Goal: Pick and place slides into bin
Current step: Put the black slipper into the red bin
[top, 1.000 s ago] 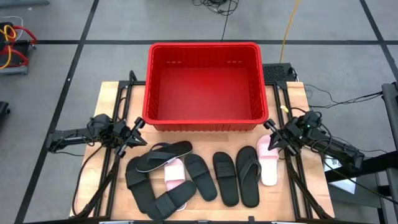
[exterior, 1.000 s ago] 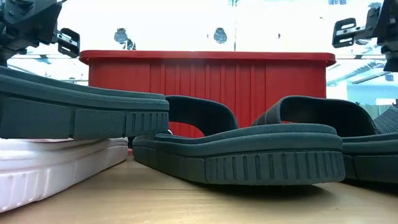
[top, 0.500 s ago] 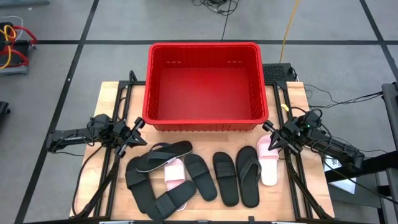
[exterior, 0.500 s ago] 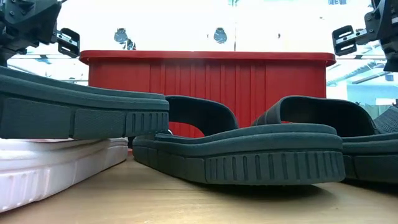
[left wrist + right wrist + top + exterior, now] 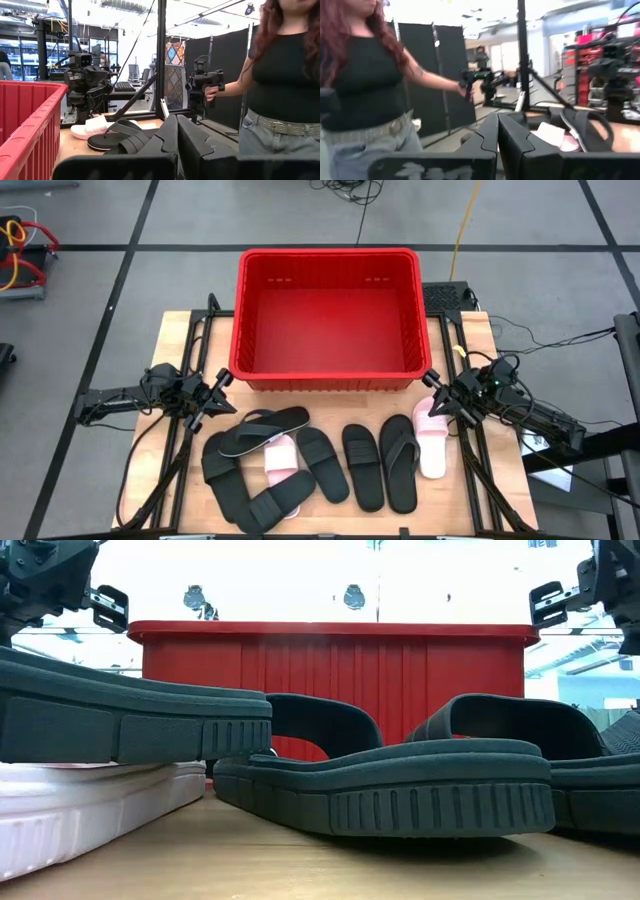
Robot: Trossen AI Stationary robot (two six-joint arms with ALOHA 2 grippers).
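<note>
The red bin (image 5: 330,315) stands at the far middle of the wooden worktop (image 5: 180,340), nothing inside it. The slides (image 5: 320,465) lie in a loose row along the near edge: black slides and flip-flops, one pink slide (image 5: 281,458) partly under black ones at the left, another pink slide (image 5: 432,435) at the right end. The left pincer (image 5: 222,382) hovers off the bin's near left corner, fingers (image 5: 165,145) pressed together, holding nothing. The right pincer (image 5: 432,380) hangs over the far end of the right pink slide, also closed and empty-handed. A person (image 5: 280,85) stands on the near side of the worktop, holding a handheld controller (image 5: 206,82).
</note>
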